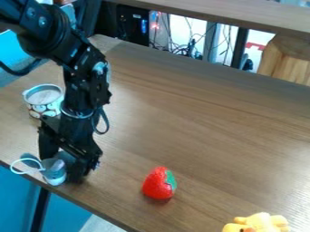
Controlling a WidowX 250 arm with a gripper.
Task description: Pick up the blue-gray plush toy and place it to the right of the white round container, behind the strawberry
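The gripper (65, 164) hangs low over the table's front left edge. A small pale blue-grey cup-like object (54, 173) with a thin white loop sticking out to its left is right at the gripper, partly hidden by it. Whether the gripper holds it or only stands around it, I cannot tell. Behind and left of the arm, a round tin (44, 100) with a patterned side stands upright. A red strawberry (159, 183) with a green leafy top lies to the right of the gripper.
The wooden table (200, 122) has its near edge running down from the left toward the bottom middle. A yellow toy (257, 223) sits at the bottom right. A wooden shelf (224, 13) crosses behind the table, with cables beyond.
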